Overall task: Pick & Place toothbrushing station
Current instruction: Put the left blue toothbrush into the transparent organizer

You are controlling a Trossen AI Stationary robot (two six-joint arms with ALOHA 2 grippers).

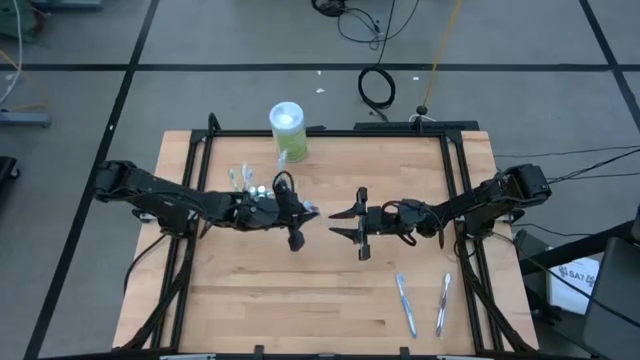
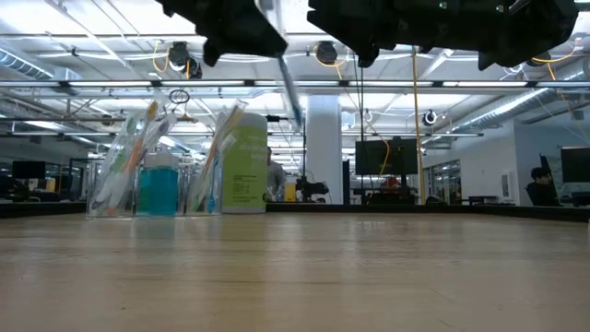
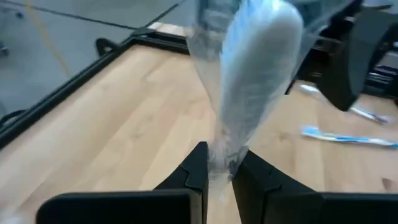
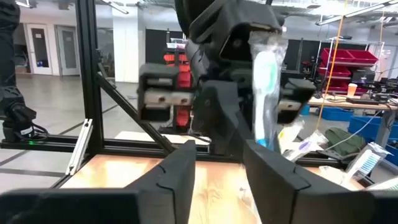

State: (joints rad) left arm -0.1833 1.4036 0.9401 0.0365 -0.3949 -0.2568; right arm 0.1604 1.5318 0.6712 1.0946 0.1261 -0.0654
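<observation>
Above wooden table (image 1: 300,300), left claw (image 1: 297,222) pinches wrapped toothbrush (image 3: 249,93); right claw (image 1: 355,224) gapes empty.

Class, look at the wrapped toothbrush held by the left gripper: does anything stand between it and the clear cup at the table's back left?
A teal bottle and another clear cup do. The left gripper grips the wrapped toothbrush in the air; the clear cup stands behind it. The right gripper is on the opposite side.

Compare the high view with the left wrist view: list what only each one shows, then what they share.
Only the high view: the green container, the clear cup of brushes beside it, and the whole right tool, open, facing the left tool.

Only the left wrist view: the left tool shut on a wrapped toothbrush, seen close up.

Both: the wooden table and two loose toothbrushes lying on it.
</observation>
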